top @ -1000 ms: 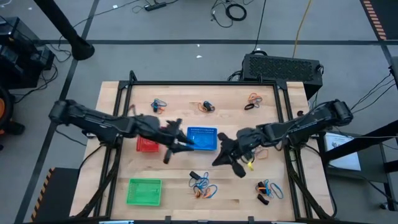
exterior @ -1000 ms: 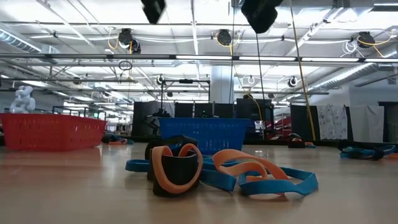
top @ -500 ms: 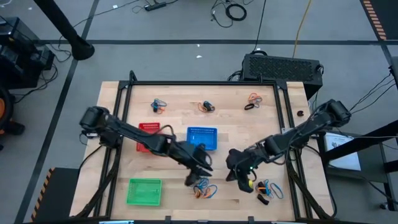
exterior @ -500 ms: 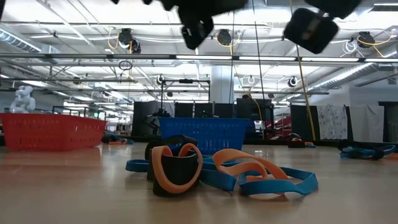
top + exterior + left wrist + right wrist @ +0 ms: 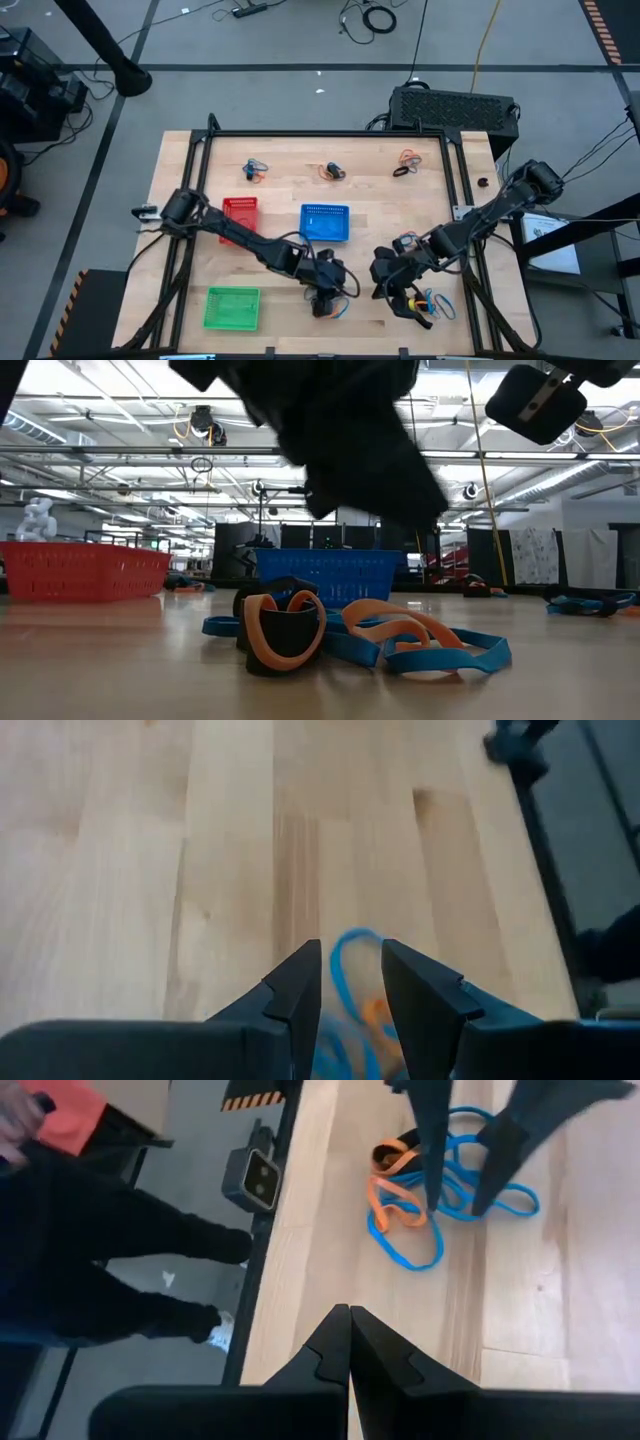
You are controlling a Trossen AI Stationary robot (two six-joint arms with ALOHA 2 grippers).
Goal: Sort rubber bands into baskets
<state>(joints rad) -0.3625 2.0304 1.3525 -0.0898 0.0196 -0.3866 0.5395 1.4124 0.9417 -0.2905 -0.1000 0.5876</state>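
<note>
Left end effector (image 5: 322, 303), part-open and empty, is hovering over floppy, light rubber bands (image 5: 328, 304); pinching one raised loop looks best.

The worktop (image 5: 290, 160) is pale blond wood with a lengthwise plank grain, framed by black rails. Three baskets sit on it, each a fine mesh: a red basket (image 5: 240, 212) at the left, a blue basket (image 5: 325, 222) at the centre, and a bright green basket (image 5: 232, 307) near the left front corner. The rubber bands (image 5: 340, 635) are blue, orange and black, tangled in small clusters; the near cluster shows light blue loops, pale orange loops and a black one. Both arms are matt black, as are the left tool (image 5: 350, 985) and the right tool (image 5: 349, 1342). The floor (image 5: 300, 40) is grey with darker seam lines. A person's trousers (image 5: 100, 1260) are black.
</note>
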